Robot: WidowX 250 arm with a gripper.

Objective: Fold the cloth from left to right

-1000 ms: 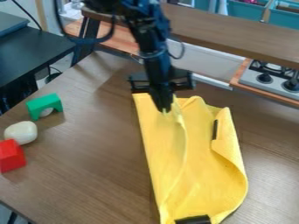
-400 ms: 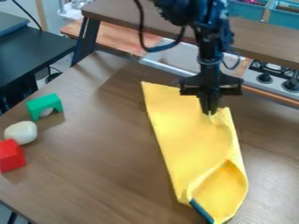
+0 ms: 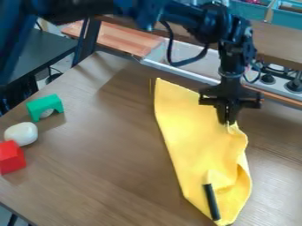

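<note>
Yellow cloth [image 3: 190, 137] lies lengthwise, upper left to lower right.

This looks like a robotics lab: a jointed black robot arm [image 3: 233, 48] over a brown wood-grain table [image 3: 100, 150], near a grey toy stove [image 3: 279, 82].

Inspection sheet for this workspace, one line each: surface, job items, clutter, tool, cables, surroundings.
Surface: brown wood-grain table.
Job items: yellow cloth, unevenly folded, bunched at lower right; dark strip on its lower part.
Clutter: green arch block, white rounded object and red block, grouped at left, apart from the cloth.
Tool: black tool at the cloth's upper right edge; grip unclear.
Cables: dark cable looping below the arm.
Surroundings: black side table at left, stove knobs and teal bins behind.
</note>
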